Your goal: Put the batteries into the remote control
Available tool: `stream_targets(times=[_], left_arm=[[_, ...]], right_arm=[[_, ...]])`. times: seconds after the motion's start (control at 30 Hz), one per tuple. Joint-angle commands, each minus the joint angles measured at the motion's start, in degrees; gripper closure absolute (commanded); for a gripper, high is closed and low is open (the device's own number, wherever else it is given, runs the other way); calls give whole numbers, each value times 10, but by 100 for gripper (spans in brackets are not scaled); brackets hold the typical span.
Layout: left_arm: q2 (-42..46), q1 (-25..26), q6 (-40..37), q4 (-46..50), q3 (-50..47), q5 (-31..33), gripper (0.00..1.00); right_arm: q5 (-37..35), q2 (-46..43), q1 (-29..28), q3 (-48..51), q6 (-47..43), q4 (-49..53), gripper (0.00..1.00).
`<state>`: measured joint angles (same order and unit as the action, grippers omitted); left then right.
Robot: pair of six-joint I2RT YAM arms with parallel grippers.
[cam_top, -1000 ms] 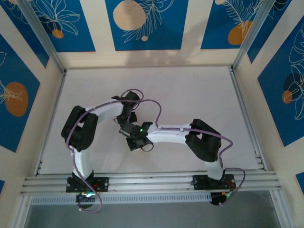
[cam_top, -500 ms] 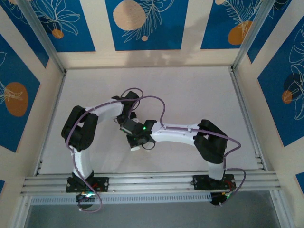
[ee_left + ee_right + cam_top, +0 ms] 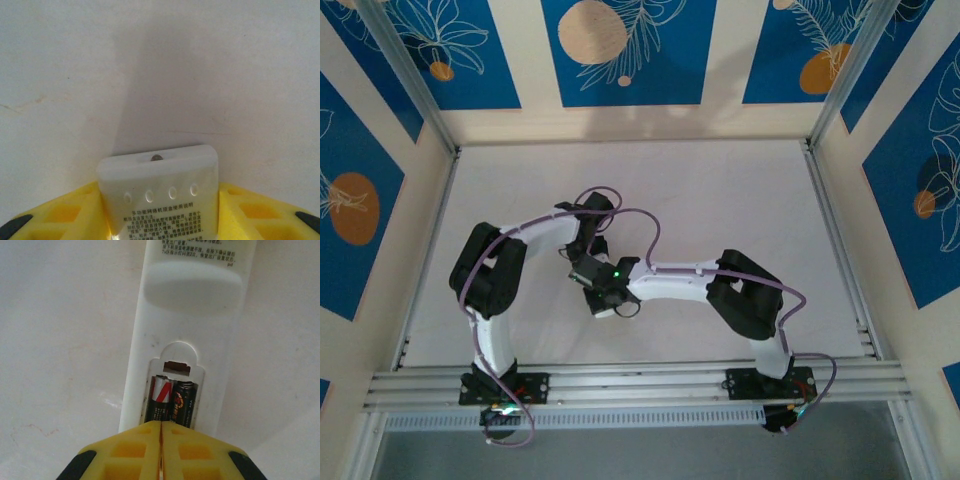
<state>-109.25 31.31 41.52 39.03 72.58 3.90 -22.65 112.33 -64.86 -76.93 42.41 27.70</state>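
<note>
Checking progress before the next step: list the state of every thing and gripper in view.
Remote: back up.
Compartment: open, uncovered.
Batteries: both seated side by side inside.
Left gripper: shut on remote.
Right gripper: shut, empty, tips over the batteries.

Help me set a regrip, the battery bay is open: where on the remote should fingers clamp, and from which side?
Clamp the remote across its narrow width, on the long straight side edges at the end away from the open bay, coming in straight down from above, as the left gripper does. Sides run parallel there, and the batteries are left uncovered.
</note>
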Motion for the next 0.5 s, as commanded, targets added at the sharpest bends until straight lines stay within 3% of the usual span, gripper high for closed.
stream_targets(times=[0.0, 0.27, 0.47], left_arm=[[-3, 6, -2, 13, -12, -12, 48], [35, 7, -24, 46, 20, -6, 39], [107, 7, -51, 71, 45, -10, 38]], right_arm=[[-1, -18, 3, -3, 1, 6, 90], [-28, -138, -7, 46, 6, 13, 84], [-65, -278, -4, 146, 43, -6, 77]])
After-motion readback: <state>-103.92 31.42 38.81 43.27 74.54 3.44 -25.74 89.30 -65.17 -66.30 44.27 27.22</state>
